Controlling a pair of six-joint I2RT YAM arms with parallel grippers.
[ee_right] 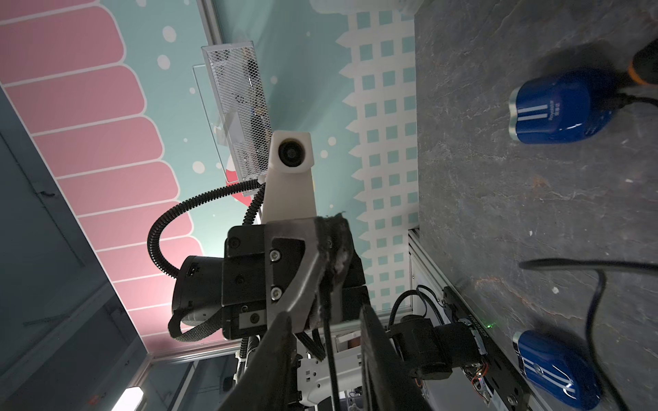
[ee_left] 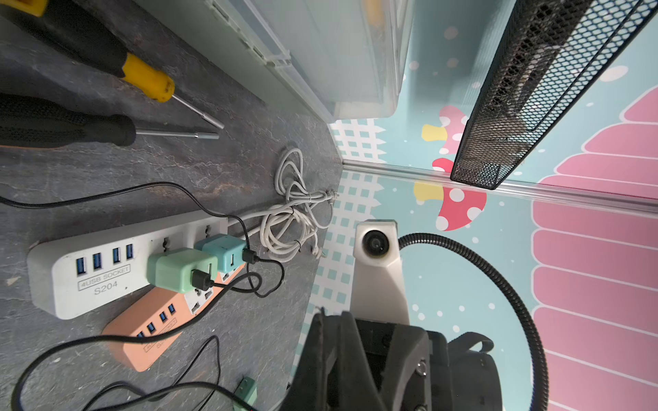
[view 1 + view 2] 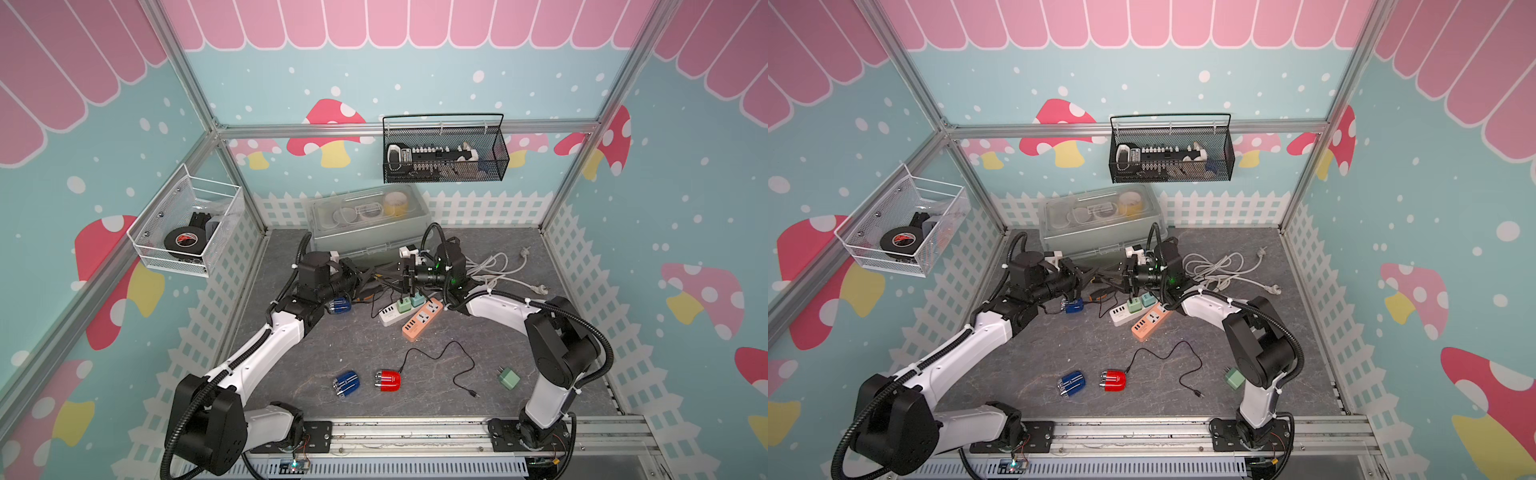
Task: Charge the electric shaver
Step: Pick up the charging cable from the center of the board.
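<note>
A blue electric shaver [image 3: 338, 305] [image 1: 559, 106] lies on the grey table under my left arm, with a black cable in its end. My left gripper [image 3: 371, 272] [image 2: 333, 316] [image 1: 333, 227] hovers above the power strips, shut on a thin black cable [image 1: 329, 341]. That cable hangs down between the parted jaws of my right gripper [image 3: 392, 272] [image 1: 325, 316], which faces the left one and is open. Two green adapters [image 2: 178, 270] [image 2: 220, 251] sit in the white power strip [image 2: 89, 277], each with a black USB plug in it.
An orange power strip [image 3: 422, 318] lies beside the white one. A second blue shaver [image 3: 347, 384], a red shaver [image 3: 388, 380] with a loose cable, and a loose green adapter [image 3: 509, 378] lie near the front. Screwdrivers [image 2: 142, 78], a coiled white cord [image 3: 494, 266] and a clear box [image 3: 368, 220] sit behind.
</note>
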